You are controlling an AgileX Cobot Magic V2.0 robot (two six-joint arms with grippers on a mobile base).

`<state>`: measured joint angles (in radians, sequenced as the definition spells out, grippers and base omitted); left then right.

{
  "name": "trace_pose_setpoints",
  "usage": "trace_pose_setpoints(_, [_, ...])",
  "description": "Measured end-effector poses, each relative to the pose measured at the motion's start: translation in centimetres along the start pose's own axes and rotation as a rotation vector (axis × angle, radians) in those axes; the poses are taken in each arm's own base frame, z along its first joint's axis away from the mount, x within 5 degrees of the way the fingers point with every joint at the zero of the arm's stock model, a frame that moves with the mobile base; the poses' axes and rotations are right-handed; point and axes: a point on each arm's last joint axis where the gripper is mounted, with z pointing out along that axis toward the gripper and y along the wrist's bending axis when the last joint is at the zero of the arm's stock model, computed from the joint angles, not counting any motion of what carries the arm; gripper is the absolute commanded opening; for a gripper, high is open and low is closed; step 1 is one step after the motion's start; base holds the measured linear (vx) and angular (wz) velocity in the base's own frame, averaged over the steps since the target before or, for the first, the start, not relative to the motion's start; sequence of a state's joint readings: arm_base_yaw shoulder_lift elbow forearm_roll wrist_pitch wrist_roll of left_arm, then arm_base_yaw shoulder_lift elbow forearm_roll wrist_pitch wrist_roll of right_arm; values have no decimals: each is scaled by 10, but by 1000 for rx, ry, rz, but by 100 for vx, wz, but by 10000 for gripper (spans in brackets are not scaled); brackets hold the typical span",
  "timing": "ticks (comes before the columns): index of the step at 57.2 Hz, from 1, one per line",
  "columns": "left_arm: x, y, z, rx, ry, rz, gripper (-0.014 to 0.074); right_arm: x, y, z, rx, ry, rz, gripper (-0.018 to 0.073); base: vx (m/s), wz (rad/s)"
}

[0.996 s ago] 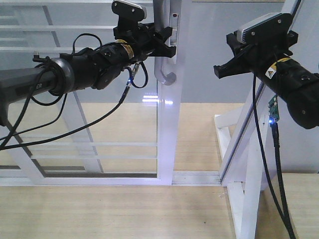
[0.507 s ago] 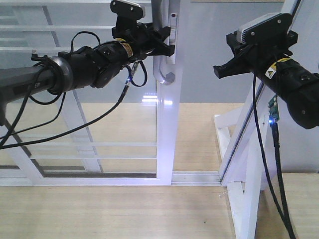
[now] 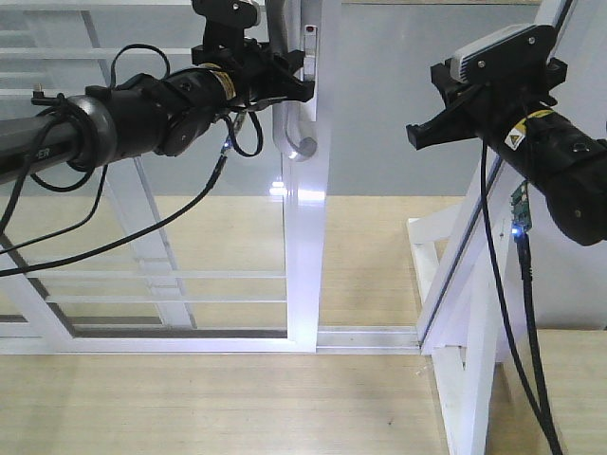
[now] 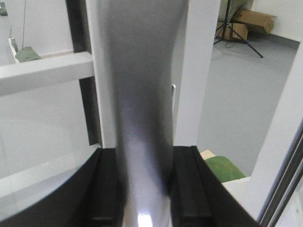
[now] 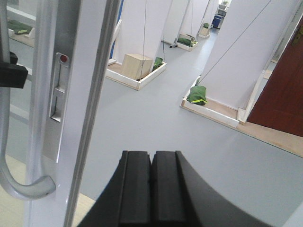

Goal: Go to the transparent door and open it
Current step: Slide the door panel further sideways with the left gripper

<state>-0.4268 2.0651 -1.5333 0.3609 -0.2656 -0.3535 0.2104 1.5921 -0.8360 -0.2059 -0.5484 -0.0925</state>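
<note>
The transparent door (image 3: 305, 246) is a glass panel in a glossy white frame, its stile standing left of centre in the front view. On that stile is the curved grey handle (image 3: 281, 118). My left gripper (image 3: 287, 83) is shut on the handle. In the left wrist view the handle (image 4: 142, 109) fills the gap between the black fingers (image 4: 106, 189). My right gripper (image 3: 419, 135) hangs in the air to the right of the door, shut on nothing. The right wrist view shows its pads (image 5: 137, 189) pressed together, with the door stile (image 5: 85, 94) and handle's hook (image 5: 21, 187) at left.
A slanted white frame post (image 3: 465, 284) stands at right, beside my right arm. The floor track (image 3: 370, 336) runs between door and post. A barred glass panel (image 3: 142, 237) lies behind the door. Beyond the doorway are grey floor, a wooden box (image 5: 137, 64) and green bags (image 5: 198, 94).
The door has slid left with my left gripper on its handle, widening the gap between stile and right post. The right arm has stayed still.
</note>
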Motion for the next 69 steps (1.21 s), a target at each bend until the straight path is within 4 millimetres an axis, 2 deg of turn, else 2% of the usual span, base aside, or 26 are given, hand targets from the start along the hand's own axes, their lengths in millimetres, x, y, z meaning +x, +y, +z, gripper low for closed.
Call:
trace_pose_setpoints(30, [-13,31,-21,-121,114,-16,0,0,0,0,0,0,2,-6,0,0])
trace_pose_setpoints(69, [-29,108,-71,-373,304,-77,0,0,0,0,0,0,9,-6,0,0])
